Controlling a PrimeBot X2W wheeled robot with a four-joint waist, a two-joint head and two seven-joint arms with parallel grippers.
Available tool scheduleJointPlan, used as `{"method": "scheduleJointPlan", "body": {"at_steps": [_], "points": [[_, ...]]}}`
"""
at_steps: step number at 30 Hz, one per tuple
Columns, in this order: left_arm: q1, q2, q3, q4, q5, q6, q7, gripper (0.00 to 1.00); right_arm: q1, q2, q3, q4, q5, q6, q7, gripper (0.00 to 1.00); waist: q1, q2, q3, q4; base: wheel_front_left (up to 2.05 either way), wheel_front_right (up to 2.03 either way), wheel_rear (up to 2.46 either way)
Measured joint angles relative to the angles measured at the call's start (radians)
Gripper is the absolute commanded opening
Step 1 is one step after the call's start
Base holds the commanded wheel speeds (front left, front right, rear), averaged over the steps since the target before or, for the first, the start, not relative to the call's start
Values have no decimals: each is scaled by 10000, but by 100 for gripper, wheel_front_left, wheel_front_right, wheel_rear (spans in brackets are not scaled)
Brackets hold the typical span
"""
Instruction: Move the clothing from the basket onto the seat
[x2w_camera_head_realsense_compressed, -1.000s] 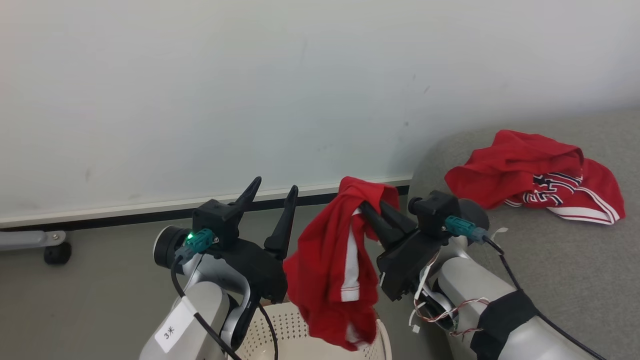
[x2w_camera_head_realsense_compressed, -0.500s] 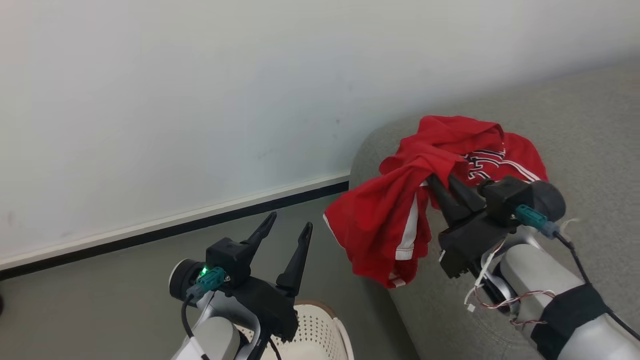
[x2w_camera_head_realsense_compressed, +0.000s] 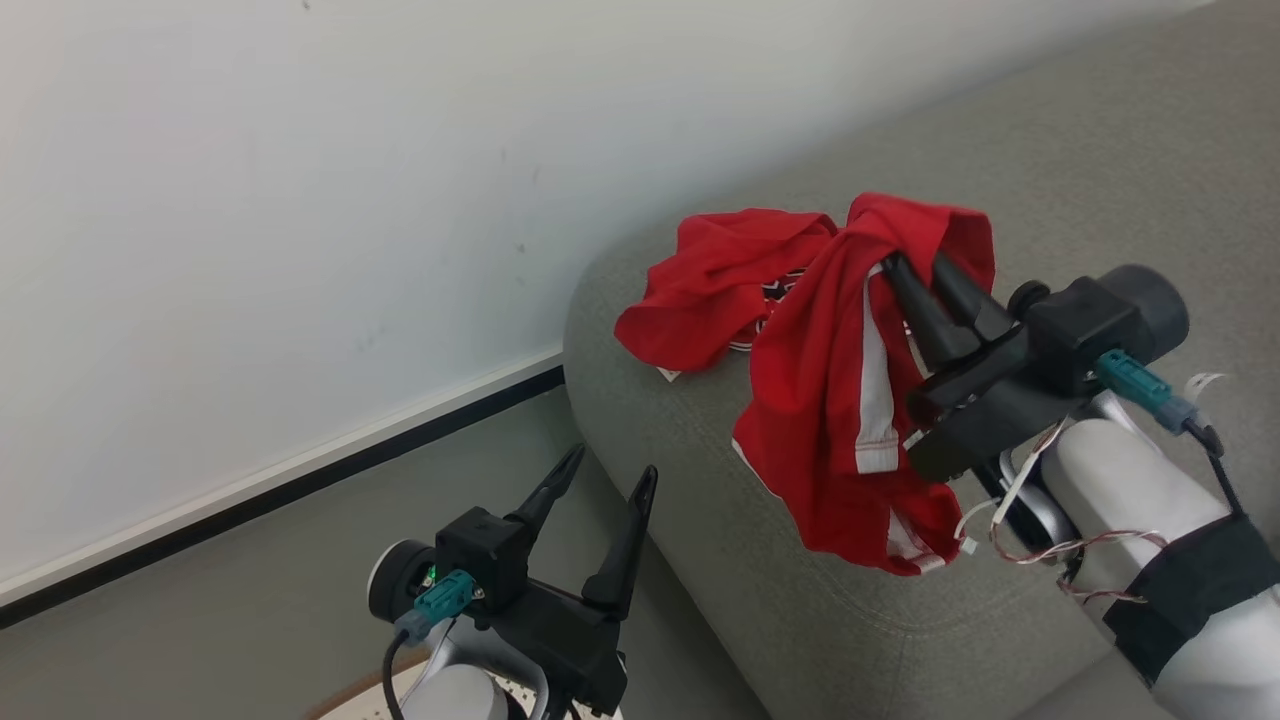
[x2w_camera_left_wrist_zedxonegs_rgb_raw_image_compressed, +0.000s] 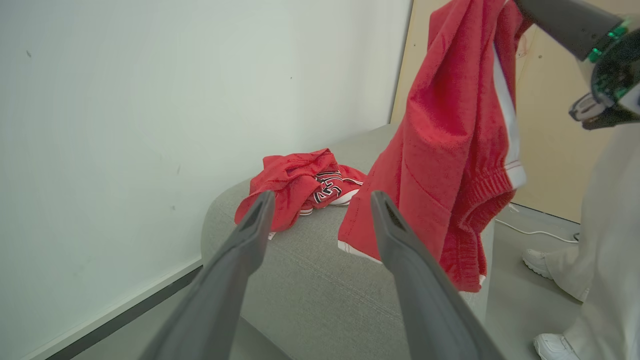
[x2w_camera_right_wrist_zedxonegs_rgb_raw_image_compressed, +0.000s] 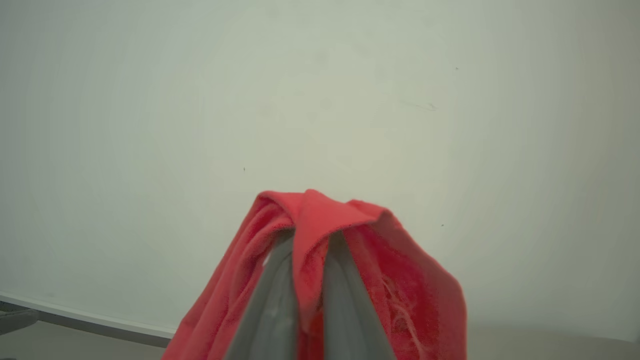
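My right gripper (x2w_camera_head_realsense_compressed: 912, 260) is shut on a fold of a red garment (x2w_camera_head_realsense_compressed: 820, 400) with a white side stripe, which hangs over the rounded end of the grey seat (x2w_camera_head_realsense_compressed: 900, 620). The right wrist view shows the cloth (x2w_camera_right_wrist_zedxonegs_rgb_raw_image_compressed: 310, 215) draped over the closed gripper (x2w_camera_right_wrist_zedxonegs_rgb_raw_image_compressed: 311, 237). A second red garment (x2w_camera_head_realsense_compressed: 715, 280) with dark-and-white numerals lies crumpled on the seat near the wall. My left gripper (x2w_camera_head_realsense_compressed: 615, 462) is open and empty, low beside the seat's end, above a sliver of the basket's brown rim (x2w_camera_head_realsense_compressed: 340, 700). The left wrist view has the open left gripper (x2w_camera_left_wrist_zedxonegs_rgb_raw_image_compressed: 322, 197), the hanging garment (x2w_camera_left_wrist_zedxonegs_rgb_raw_image_compressed: 440, 150) and the lying one (x2w_camera_left_wrist_zedxonegs_rgb_raw_image_compressed: 300, 175).
A white wall (x2w_camera_head_realsense_compressed: 300, 200) with dark skirting runs behind, and grey floor lies left of the seat. In the left wrist view a person's pale trouser leg (x2w_camera_left_wrist_zedxonegs_rgb_raw_image_compressed: 605, 240) and white shoe (x2w_camera_left_wrist_zedxonegs_rgb_raw_image_compressed: 537, 261) stand beyond the seat, before a wooden panel (x2w_camera_left_wrist_zedxonegs_rgb_raw_image_compressed: 550, 125).
The head camera has swung right. My right gripper has carried the striped garment from above the basket to over the seat's end. The left gripper stays open.
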Motion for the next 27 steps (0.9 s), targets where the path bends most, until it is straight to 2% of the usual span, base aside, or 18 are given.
{"method": "scheduleJointPlan", "body": {"at_steps": [5,11,18,27], "points": [[-8,-136,-364,-88,65,0,4,100,-371,-499,-504,46,109,58,4,0,-1,0,221,-479,0,0,0],[-51,-142,-602,-391,207,88,127,100,-1575,-1024,-1064,479,230,217,236,0,0,0,699,-500,0,0,0],[-334,-84,-700,-978,614,217,299,100,-3073,-1444,-1559,1329,288,449,596,0,1,1,1421,27,0,0,0],[-875,196,-859,-1845,1039,245,631,100,-4457,-2125,-2234,2755,428,527,924,0,2,1,2523,927,0,0,0]]}}
